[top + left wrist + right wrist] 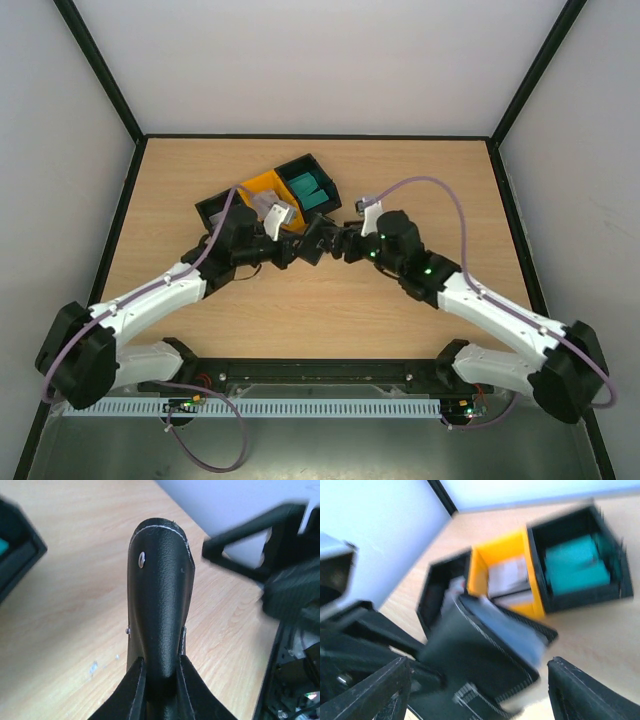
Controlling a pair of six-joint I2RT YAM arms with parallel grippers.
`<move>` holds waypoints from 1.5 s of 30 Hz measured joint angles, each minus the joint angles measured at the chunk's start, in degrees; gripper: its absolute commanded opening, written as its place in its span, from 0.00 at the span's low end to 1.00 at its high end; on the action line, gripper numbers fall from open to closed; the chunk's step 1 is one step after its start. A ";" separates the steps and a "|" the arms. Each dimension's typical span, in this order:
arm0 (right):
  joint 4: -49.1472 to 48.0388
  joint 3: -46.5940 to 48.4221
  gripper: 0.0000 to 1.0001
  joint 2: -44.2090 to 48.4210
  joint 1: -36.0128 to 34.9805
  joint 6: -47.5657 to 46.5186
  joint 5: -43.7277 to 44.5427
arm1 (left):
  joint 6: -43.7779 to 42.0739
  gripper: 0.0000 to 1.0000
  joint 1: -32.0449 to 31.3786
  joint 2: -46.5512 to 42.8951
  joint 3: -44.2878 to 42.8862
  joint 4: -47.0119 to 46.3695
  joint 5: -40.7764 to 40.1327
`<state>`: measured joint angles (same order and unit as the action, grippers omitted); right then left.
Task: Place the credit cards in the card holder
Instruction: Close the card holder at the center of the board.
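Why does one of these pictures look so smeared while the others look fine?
Right wrist view: heavy motion blur smears the card holder and the yellow bin; left wrist view: card holder sharp, right arm blurred; top view: crisp, evenly lit.

Card holder [160, 605] in left claw [161, 692], before bins [505, 547] with credit cards [575, 562].

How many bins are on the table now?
3, side by side: the left black bin, partly hidden by the left arm; the yellow bin in the middle; the right black bin, holding teal cards.
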<state>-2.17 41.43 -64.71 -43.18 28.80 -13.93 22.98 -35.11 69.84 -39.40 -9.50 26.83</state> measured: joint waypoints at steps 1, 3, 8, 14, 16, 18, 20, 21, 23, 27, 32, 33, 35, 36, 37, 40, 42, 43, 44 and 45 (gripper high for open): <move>0.42 1.33 0.73 1.66 0.00 -1.73 0.52 | -1.92 0.03 -0.81 -0.55 -0.70 0.50 -0.83; 0.66 3.34 0.73 4.61 0.00 -4.50 1.38 | -7.39 0.03 -2.36 -1.16 -2.82 1.77 -2.67; 0.39 3.78 0.76 12.87 0.00 -11.28 2.32 | -24.63 0.03 -5.75 -3.52 -4.63 1.73 -8.13; -1.01 -1.53 0.78 22.16 0.00 -18.73 0.07 | -49.96 0.03 -6.12 -10.71 -3.87 2.38 -7.87; -1.27 -2.51 0.78 23.71 0.00 -21.46 -1.42 | -56.43 0.03 -6.12 -12.59 -4.81 5.62 -7.13; -1.81 -3.63 0.80 24.83 0.00 -24.33 -2.69 | -61.68 0.03 -6.12 -13.27 -7.37 10.05 -6.16; -2.29 -4.39 0.82 25.53 0.00 -26.71 -4.13 | -65.79 0.03 -6.12 -13.57 -10.08 13.70 -5.62; -2.49 -4.74 0.82 25.88 0.00 -27.54 -4.81 | -67.17 0.03 -6.12 -13.79 -10.88 14.82 -5.49; -3.13 -5.66 0.84 27.08 0.00 -29.40 -6.71 | -70.40 0.03 -6.12 -14.36 -12.15 17.27 -5.29; -5.09 -7.28 0.87 28.28 -0.50 -32.85 -8.66 | -75.19 0.03 -6.12 -14.19 -13.97 22.71 -4.00; -6.71 -7.63 0.88 26.84 -2.71 -37.90 -8.79 | -79.19 0.03 -6.12 -12.87 -15.28 27.08 -3.19; -6.75 -7.56 0.88 26.21 -3.41 -38.95 -8.55 | -79.62 0.03 -6.12 -12.70 -15.30 27.47 -3.10; -6.62 -7.28 0.88 23.89 -5.35 -41.42 -7.61 | -80.56 0.03 -6.10 -12.31 -15.32 28.22 -2.82; -6.36 -7.17 0.87 22.58 -6.12 -42.53 -7.04 | -80.94 0.03 -6.08 -12.13 -15.34 28.44 -2.73; -5.77 -7.17 0.87 21.42 -6.71 -43.45 -6.71 | -81.15 0.03 -6.01 -11.93 -15.47 28.70 -2.69; -3.61 -7.19 0.85 20.28 -7.61 -45.40 -6.60 | -81.70 0.03 -5.42 -11.32 -16.24 29.22 -2.54; -3.19 -7.19 0.80 20.41 -7.89 -46.34 -6.56 | -81.90 0.03 -4.96 -11.06 -16.65 29.59 -2.25; -3.15 -7.19 0.77 20.33 -8.04 -46.64 -6.47 | -81.96 0.03 -4.79 -10.95 -16.87 29.77 -1.95; -3.13 -7.19 0.72 20.02 -8.24 -47.04 -6.14 | -82.01 0.03 -4.72 -10.93 -16.98 29.86 -1.66; -3.08 -7.15 0.68 19.63 -8.39 -47.30 -5.79 | -82.05 0.03 -4.70 -10.93 -17.03 30.14 -1.40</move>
<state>-5.26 34.28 -45.08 -51.57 -18.50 -19.73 -59.07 -39.81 58.92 -56.42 20.64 25.43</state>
